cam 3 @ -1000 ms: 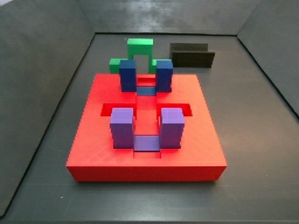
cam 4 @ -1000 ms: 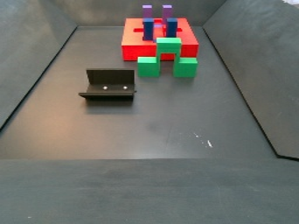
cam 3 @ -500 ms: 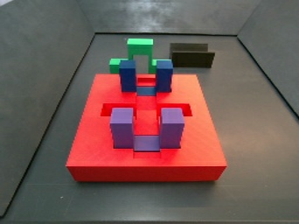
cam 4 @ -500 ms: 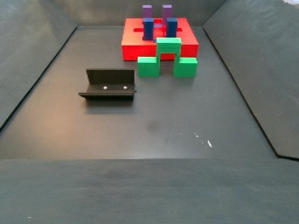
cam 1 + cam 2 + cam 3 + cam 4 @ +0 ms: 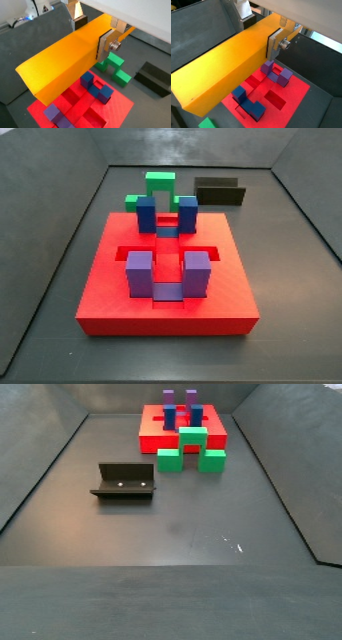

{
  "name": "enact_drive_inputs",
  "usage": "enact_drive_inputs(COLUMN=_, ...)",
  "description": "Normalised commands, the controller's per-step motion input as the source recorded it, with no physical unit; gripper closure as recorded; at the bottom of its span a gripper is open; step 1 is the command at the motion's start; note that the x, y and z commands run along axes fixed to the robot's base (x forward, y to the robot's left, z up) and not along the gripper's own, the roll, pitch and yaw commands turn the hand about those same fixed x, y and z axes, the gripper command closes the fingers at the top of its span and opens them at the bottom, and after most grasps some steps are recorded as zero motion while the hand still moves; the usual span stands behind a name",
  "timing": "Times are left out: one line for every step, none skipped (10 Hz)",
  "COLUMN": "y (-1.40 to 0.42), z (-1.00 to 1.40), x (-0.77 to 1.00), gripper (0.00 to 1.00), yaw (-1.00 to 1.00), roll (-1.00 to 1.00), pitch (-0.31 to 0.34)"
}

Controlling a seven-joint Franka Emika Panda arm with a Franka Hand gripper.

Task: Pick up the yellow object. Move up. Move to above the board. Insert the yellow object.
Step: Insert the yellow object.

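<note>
End effector (image 5: 93, 31) clamped on yellow bar (image 5: 67, 62), seen only in wrist views | red board (image 5: 271, 92) directly below | bar's long axis level, awaiting lowering

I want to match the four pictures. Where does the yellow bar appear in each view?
Wrist view: yellow bar fills the middle, held in the gripper, above the board.
Wrist view: bar again crosses the middle.
Side views: bar and gripper not in either.
Shared landmark: the board.
</note>
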Motion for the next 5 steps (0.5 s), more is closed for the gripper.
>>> enact_drive_inputs(y=-0.4, z=-0.6, x=0.0, gripper=1.0, yaw=0.01, roll=0.04, pitch=-0.1)
enact_drive_inputs(y=-0.43, z=-0.63, x=0.0, gripper=1.0, yaw=0.01, roll=0.08, pitch=-0.101)
enact_drive_inputs(y=-0.31, z=-0.56, x=0.01, gripper=1.0, yaw=0.03, roll=0.04, pitch=-0.036)
enact_drive_inputs(y=-0.24, z=-0.62, x=0.03, gripper=1.0, yaw=0.08, roll=0.03, pitch=0.0)
enact_drive_inputs(y=-0.16, z=-0.66, x=0.07, gripper=1.0, yaw=0.09, roll=0.05, pitch=0.014)
